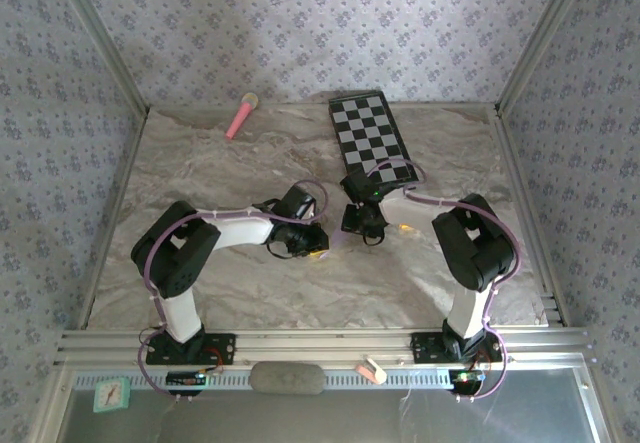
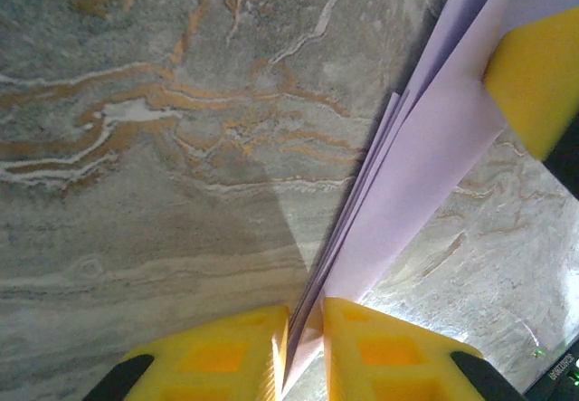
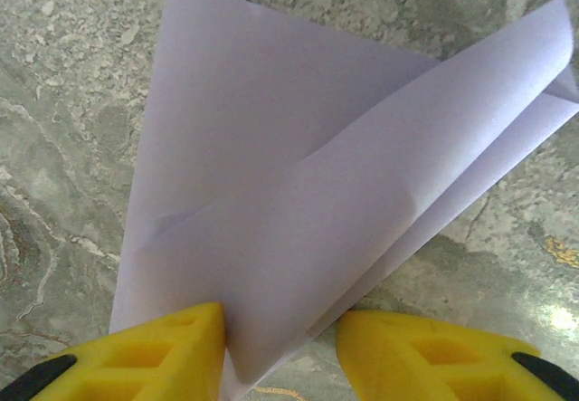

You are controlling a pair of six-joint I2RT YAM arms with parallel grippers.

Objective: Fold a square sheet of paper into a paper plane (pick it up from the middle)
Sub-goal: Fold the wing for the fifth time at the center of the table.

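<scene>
Paper: the square sheet of paper (image 3: 298, 193) is folded into a pointed shape of several loose layers. It hangs above the tabletop (image 2: 136, 147) near its middle, between the two arms, and does not lie flat.
Left jaws: almost shut. The yellow fingers (image 2: 226, 356) pinch a thin bundle of layers at one end, with only a slit between them.
Right jaws: about half open, with the narrow end of the paper inside the gap. One pad (image 3: 181, 347) touches the paper and the other is just beside it. I cannot tell whether they press it or only surround it.
Key relation: from the left jaws the paper runs edge-on, up and to the right, to where a yellow finger of the right arm (image 2: 534, 66) lies against it. From the right jaws it fans out straight ahead. So its long axis lies roughly on the line that joins the two pairs of jaws.
Nearer arm: neither, since both are at the paper (in the overhead view the two wrists almost meet, on the near side of the checkered board (image 1: 368, 133)).
Step, as I judge it: a middle fold, with the dart not yet narrow.
Risk: pulling along this axis may slip or tear the layers.
</scene>
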